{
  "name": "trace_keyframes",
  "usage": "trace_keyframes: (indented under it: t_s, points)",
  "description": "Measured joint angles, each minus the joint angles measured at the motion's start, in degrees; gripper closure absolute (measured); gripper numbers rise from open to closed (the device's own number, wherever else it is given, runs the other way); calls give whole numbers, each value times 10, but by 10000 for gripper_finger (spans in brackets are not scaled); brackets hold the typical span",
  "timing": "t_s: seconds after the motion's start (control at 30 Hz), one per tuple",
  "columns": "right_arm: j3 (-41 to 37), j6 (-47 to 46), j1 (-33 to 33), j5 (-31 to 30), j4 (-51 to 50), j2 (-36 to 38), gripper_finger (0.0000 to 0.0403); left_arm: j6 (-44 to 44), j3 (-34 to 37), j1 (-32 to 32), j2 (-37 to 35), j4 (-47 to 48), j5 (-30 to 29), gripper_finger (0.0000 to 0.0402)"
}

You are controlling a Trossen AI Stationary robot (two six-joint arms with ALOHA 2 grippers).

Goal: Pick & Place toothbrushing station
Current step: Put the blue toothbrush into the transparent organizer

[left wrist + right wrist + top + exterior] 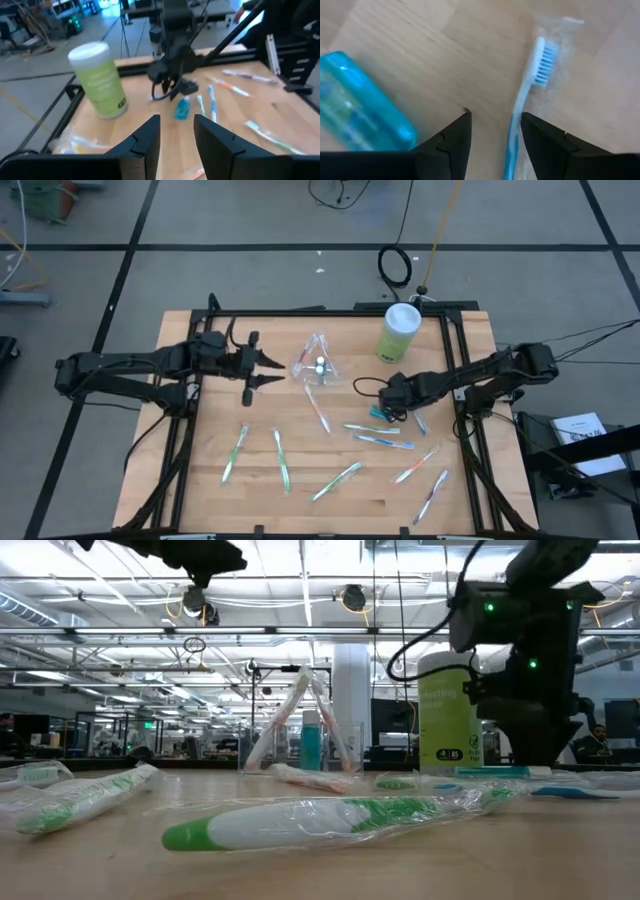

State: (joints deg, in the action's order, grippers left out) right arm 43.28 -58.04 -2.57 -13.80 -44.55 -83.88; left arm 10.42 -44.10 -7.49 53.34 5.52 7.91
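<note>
**Right tool lowered over a blue toothbrush**

The right tool (pixel 492 132) is held apart and empty at the bench (pixel 200 480), straddling a blue toothbrush (pixel 529 85) beside a teal tube (pixel 360 102). The left tool (pixel 268 370), parted and empty, is held near the clear container (pixel 318 362).

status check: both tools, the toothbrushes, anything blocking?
Right tool open, low over a blue toothbrush, teal tube beside. Left tool open, empty, hovering. Green canister stands nearby, not blocking.
</note>
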Motion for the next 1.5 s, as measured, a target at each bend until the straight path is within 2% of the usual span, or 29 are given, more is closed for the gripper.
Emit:
trace_keyframes:
  t_s: [0.17, 0.27, 0.57, 0.63, 0.9, 1.0, 1.1, 1.23, 1.43, 1.5]
  points:
    - [-44, 1, -1, -11, 64, 3, 238, 0, 0, 0, 0, -11, -33, 279]
    - [-59, 4, -1, -10, 87, 3, 254, 0, 0, 0, 0, -11, -41, 279]
    - [-61, 3, -2, -7, 106, 1, 375, -17, 0, 0, 0, -9, -44, 279]
    - [-61, 5, -6, -12, 108, 7, 392, -18, 0, 0, 0, -16, -44, 279]
    - [-65, 4, -28, -76, 128, 99, 396, -65, -17, 0, -1, -71, -24, 279]
    - [-64, 19, -28, -108, 151, 134, 401, -95, -66, 0, -8, -91, 15, 279]
    - [-64, 53, -28, -134, 180, 156, 402, -72, -104, 0, -7, -77, 72, 279]
    - [-64, 119, -28, -137, 264, 167, 402, -66, -114, 0, -3, -53, 107, 279]
    - [-63, 261, -27, -153, 458, 167, 402, -49, -112, 0, 5, 51, 89, 279]
    - [-63, 312, -27, -176, 531, 167, 402, -49, -104, 0, 14, 63, 81, 279]
